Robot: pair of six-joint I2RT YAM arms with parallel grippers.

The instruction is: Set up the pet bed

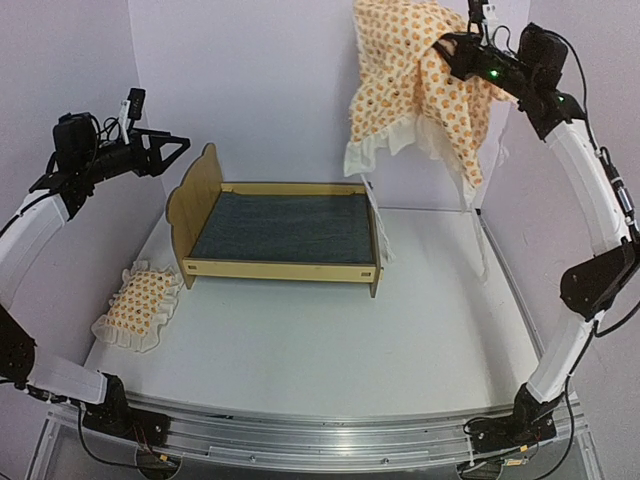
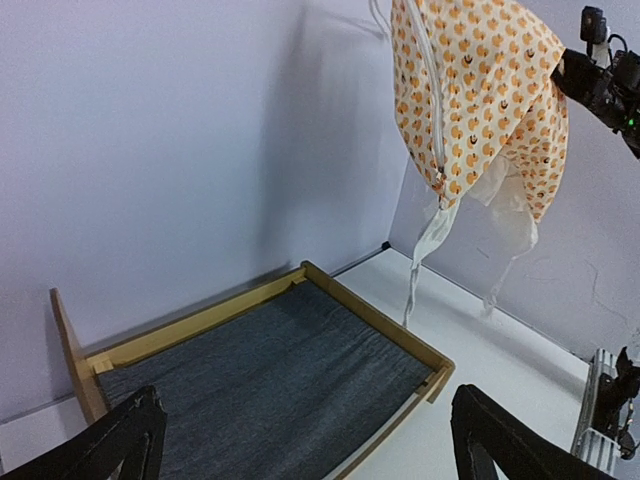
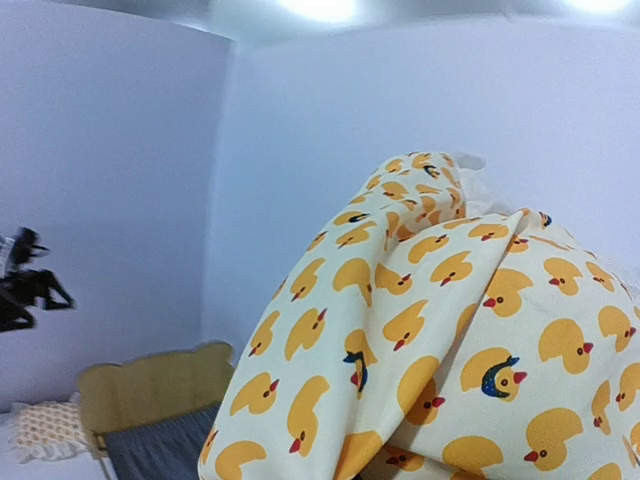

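The light-wood pet bed frame [image 1: 283, 268] with a scalloped headboard [image 1: 194, 208] and dark grey base [image 1: 285, 226] stands at the back of the table. My right gripper [image 1: 457, 52] is high at the back right, shut on the cream duck-print ruffled bedding [image 1: 418, 85], which hangs above the bed's foot end. In the right wrist view the bedding [image 3: 440, 330] hides the fingers. The matching pillow [image 1: 141, 304] lies left of the frame. My left gripper [image 1: 176, 150] hovers open and empty above the headboard. Its wrist view looks down on the grey base [image 2: 260, 370] and across at the hanging bedding [image 2: 480, 100].
White walls close in the table at the back and on both sides. The bedding's white ties [image 2: 418, 265] dangle near the frame's foot corner [image 2: 437, 368]. A metal rail [image 1: 320, 440] runs along the table's near edge between the arm bases.
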